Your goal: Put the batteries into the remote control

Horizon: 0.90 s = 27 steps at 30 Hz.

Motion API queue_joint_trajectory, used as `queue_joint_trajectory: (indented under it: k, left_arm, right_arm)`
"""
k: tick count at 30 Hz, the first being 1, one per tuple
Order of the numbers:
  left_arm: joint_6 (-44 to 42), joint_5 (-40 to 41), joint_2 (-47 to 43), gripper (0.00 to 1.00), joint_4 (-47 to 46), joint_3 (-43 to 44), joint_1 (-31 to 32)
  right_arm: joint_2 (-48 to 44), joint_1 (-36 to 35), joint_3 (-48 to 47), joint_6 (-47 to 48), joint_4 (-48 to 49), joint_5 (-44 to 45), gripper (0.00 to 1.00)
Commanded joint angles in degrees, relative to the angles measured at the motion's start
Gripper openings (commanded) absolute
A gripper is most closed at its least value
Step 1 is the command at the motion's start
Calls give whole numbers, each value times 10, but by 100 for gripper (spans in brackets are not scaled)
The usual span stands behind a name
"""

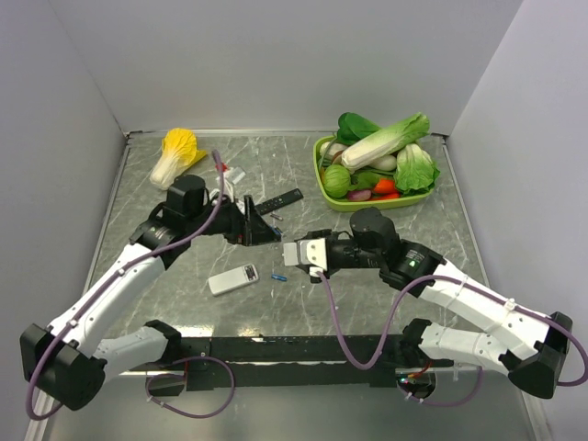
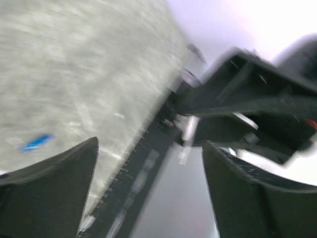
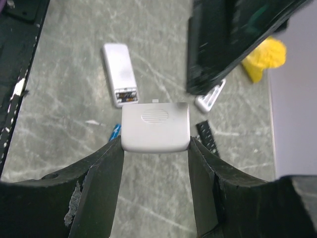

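Note:
My right gripper [image 1: 310,254] [image 3: 154,148] is shut on the white remote's battery cover and holds it above the table. Its plain side with a ribbed grip mark [image 3: 155,127] faces the wrist camera. One blue battery [image 1: 278,277] lies on the table beside the white remote [image 1: 233,278]. It also shows in the right wrist view [image 3: 115,132] and, blurred, in the left wrist view [image 2: 37,142]. My left gripper [image 1: 266,230] [image 2: 148,193] is open and empty, hovering just left of the held cover.
The white remote [image 3: 119,74] lies with its battery bay open. A slim black remote [image 1: 280,200] lies behind the left gripper. A green tray [image 1: 323,188] of vegetables stands at back right. A yellow cabbage [image 1: 176,154] lies at back left. A small white piece [image 1: 234,175] lies near it.

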State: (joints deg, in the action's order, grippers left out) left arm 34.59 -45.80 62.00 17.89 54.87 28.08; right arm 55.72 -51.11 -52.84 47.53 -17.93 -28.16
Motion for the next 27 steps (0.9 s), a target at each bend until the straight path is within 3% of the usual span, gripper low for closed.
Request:
queue_joint_trajectory:
  k: [1, 6, 10, 27]
  left_arm:
    - [-19, 190, -33, 98, 53, -1, -14]
    - [-16, 386, 1, 99, 119, -12, -14]
    - [3, 450, 59, 99, 139, -28, -14]
    - [-52, 445, 297, 99, 67, -17, -13]
  right_arm:
    - [-19, 5, 21, -22, -19, 26, 11]
    - [-53, 8, 53, -63, -12, 47, 9]
    - [-65, 8, 69, -93, -13, 51, 6]
    - [-101, 7, 106, -132, -4, 33, 5]
